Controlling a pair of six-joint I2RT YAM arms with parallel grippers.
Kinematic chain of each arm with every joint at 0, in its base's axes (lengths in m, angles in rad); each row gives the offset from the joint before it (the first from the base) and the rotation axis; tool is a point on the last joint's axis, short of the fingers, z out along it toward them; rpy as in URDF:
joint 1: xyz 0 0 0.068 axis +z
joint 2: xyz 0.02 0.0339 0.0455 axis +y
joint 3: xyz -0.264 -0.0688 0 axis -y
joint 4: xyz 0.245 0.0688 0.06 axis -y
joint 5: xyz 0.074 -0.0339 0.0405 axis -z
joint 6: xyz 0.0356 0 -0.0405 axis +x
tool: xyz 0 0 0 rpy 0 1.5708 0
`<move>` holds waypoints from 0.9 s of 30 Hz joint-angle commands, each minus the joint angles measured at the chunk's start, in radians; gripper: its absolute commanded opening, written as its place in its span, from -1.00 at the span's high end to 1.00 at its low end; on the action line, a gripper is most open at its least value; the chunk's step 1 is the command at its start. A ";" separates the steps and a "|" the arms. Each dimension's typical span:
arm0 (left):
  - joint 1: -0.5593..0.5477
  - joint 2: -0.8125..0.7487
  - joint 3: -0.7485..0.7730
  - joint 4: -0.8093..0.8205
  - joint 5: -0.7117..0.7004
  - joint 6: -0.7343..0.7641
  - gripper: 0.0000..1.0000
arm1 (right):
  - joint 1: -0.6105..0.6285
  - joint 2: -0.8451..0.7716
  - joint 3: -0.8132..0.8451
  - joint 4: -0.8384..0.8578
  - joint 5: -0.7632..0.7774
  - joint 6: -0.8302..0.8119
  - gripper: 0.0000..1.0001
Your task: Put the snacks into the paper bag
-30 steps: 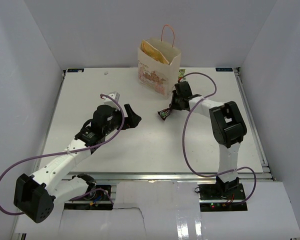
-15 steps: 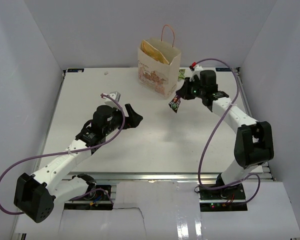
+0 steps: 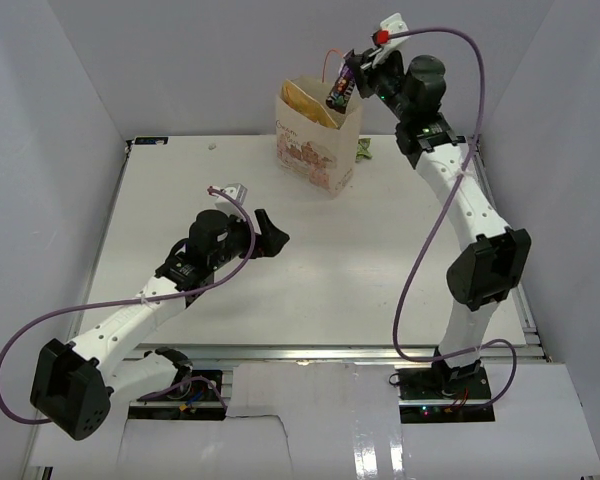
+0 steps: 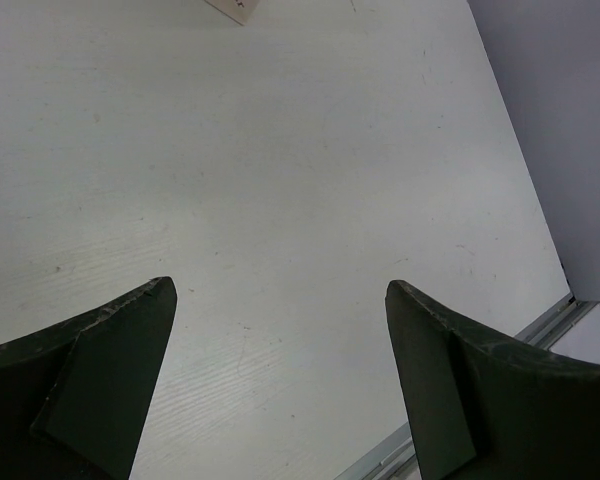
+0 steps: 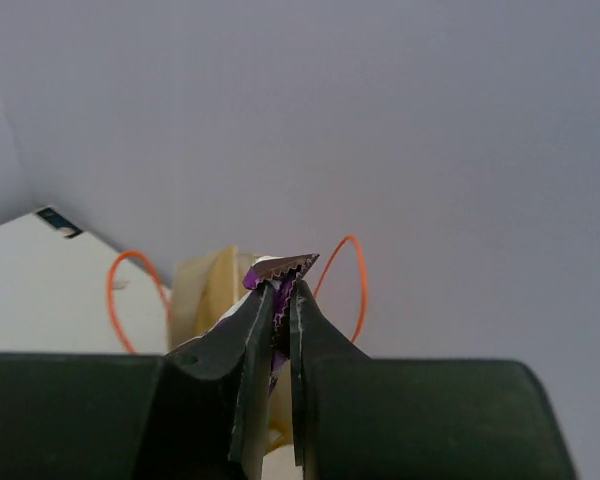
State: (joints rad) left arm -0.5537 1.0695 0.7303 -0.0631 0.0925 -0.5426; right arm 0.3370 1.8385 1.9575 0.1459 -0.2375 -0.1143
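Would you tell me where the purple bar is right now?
In the top view the purple bar hangs at the far side, pinched in the right gripper just above the open paper bag.

The cream-white upright paper shopping bag (image 3: 318,135) at upper centre is showing a brownish printed picture on its front and thin orange cord handles (image 5: 361,285). A large yellow-tan chip bag (image 3: 308,100) is showing in its mouth. The dark purple bar (image 3: 339,92) is showing a zigzag-cut edge between black jaws in the right wrist view. The worktop (image 3: 180,200) is looking plain white. The white arms with black joints are carrying purple cables (image 3: 480,80). A small green scrap (image 3: 363,150) is showing right of the bag.
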 commanded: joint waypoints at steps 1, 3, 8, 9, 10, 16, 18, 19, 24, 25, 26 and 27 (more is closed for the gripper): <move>0.000 -0.028 0.006 0.022 0.016 0.009 -0.93 | 0.069 0.100 0.017 0.232 0.200 -0.229 0.85; 0.000 -0.051 -0.008 0.019 0.006 0.003 -0.93 | 0.085 0.159 0.029 0.328 0.233 -0.307 0.85; 0.000 -0.089 -0.025 -0.004 -0.019 -0.003 -0.93 | 0.094 0.281 0.145 0.443 0.351 -0.409 0.85; 0.000 -0.091 -0.029 -0.007 -0.020 -0.003 -0.93 | 0.094 0.284 0.147 0.449 0.351 -0.416 0.84; 0.000 -0.095 -0.032 -0.007 -0.026 -0.005 -0.93 | 0.096 0.278 0.129 0.471 0.346 -0.424 0.85; 0.000 -0.068 -0.020 0.005 -0.020 0.007 -0.94 | 0.096 0.249 0.072 0.530 0.349 -0.455 0.85; 0.000 -0.048 -0.017 0.011 -0.010 0.009 -0.94 | 0.097 0.231 0.037 0.544 0.337 -0.459 0.85; 0.000 -0.042 -0.016 0.016 -0.005 0.010 -0.94 | 0.096 0.216 0.023 0.546 0.311 -0.462 0.85; 0.000 -0.020 -0.009 0.029 0.010 0.015 -0.94 | 0.097 0.202 -0.046 0.526 0.256 -0.467 0.81; 0.000 -0.020 -0.008 0.029 0.010 0.016 -0.94 | 0.097 0.197 -0.057 0.527 0.247 -0.464 0.81; 0.000 -0.022 -0.009 0.029 0.009 0.016 -0.94 | 0.097 0.197 -0.068 0.528 0.248 -0.464 0.81; 0.000 -0.026 -0.009 0.026 0.006 0.018 -0.94 | 0.099 0.196 -0.080 0.531 0.247 -0.464 0.81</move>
State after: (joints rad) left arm -0.5537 1.0588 0.7071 -0.0662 0.0898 -0.5385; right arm 0.4377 2.0720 1.9064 0.6064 0.0292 -0.5655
